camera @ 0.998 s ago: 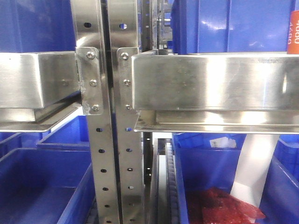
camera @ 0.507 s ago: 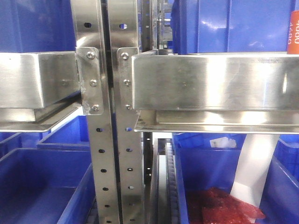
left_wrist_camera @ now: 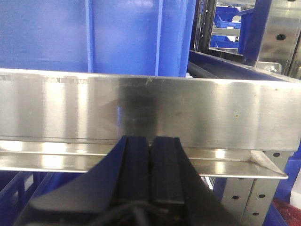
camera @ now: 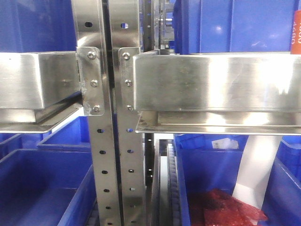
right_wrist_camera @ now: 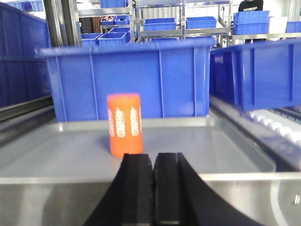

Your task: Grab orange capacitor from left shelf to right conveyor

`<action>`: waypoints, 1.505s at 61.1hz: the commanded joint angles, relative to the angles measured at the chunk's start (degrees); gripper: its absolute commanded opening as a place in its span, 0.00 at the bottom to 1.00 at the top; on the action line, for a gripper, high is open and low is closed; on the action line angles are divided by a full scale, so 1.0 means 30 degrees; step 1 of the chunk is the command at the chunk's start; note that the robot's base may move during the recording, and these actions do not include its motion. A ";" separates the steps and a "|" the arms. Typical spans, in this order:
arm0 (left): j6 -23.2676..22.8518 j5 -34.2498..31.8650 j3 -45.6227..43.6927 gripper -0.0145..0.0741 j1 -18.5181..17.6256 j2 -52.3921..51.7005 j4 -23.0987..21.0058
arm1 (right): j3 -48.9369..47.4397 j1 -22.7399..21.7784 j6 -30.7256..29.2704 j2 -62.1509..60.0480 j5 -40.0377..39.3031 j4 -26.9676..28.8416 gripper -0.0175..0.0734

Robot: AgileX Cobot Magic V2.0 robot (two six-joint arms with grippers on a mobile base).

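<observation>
The orange capacitor (right_wrist_camera: 125, 124) stands upright on a shallow silver shelf tray (right_wrist_camera: 56, 155), white digits on its side. My right gripper (right_wrist_camera: 153, 157) is shut and empty, just outside the tray's front wall, a little right of the capacitor and nearer than it. At the right edge of the front view a sliver of the orange capacitor (camera: 296, 33) shows above the tray's front wall (camera: 211, 82). My left gripper (left_wrist_camera: 150, 140) is shut and empty, facing the front wall of a steel tray (left_wrist_camera: 141, 110). The right conveyor is partly in view.
A blue bin (right_wrist_camera: 131, 80) stands behind the capacitor and another blue bin (right_wrist_camera: 256, 75) at the right over white rollers (right_wrist_camera: 277, 127). Perforated steel uprights (camera: 101, 141) divide the shelves. Lower blue bins (camera: 42, 188) sit below, one with red packets (camera: 225, 207).
In the front view the orange capacitor has slid further toward the right edge of the frame, so less of it shows; the shelf frame has barely shifted.
</observation>
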 commanded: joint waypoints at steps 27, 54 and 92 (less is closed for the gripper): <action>-0.0031 -0.1671 -0.0061 0.02 -0.0121 -0.0227 -0.0034 | -0.7110 -0.0024 -0.0133 0.9025 0.0674 0.0034 0.89; -0.0031 -0.1671 -0.0061 0.02 -0.0121 -0.0227 -0.0034 | -0.9596 0.2684 -0.0133 1.5369 -0.3129 0.0015 0.89; -0.0031 -0.1671 -0.0061 0.02 -0.0121 -0.0227 -0.0034 | -0.9596 0.2546 -0.0133 2.3084 -1.0049 -0.0040 0.89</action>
